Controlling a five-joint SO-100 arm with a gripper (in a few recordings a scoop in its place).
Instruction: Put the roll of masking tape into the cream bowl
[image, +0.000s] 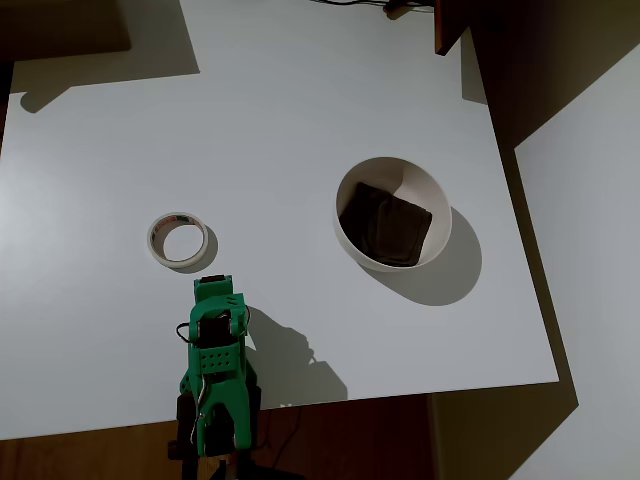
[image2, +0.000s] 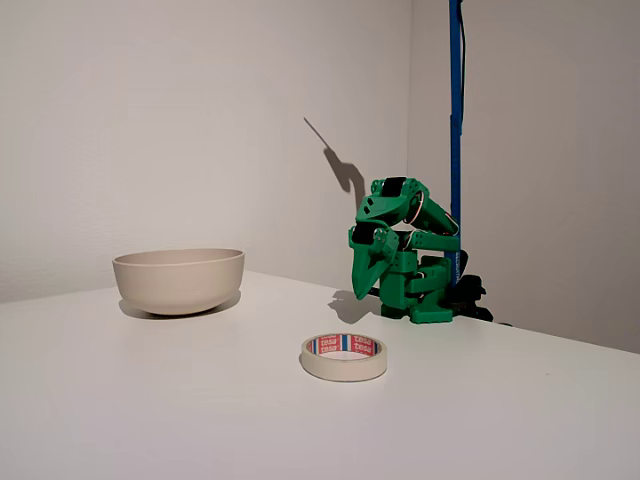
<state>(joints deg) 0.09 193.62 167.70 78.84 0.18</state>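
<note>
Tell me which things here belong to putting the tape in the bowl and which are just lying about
Part of the job:
- roll of masking tape, flat on the table
- cream bowl
- end effector, folded near the arm's base

Just there:
- dark brown pad inside the bowl
- blue pole behind the arm
- white table

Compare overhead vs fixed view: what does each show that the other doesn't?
Overhead alone: the dark brown pad inside the cream bowl, and the table's edges. Fixed alone: the bowl's outer wall, a blue pole. Both: tape lying flat on the white table, apart from the bowl; green arm folded, end effector empty.
</note>
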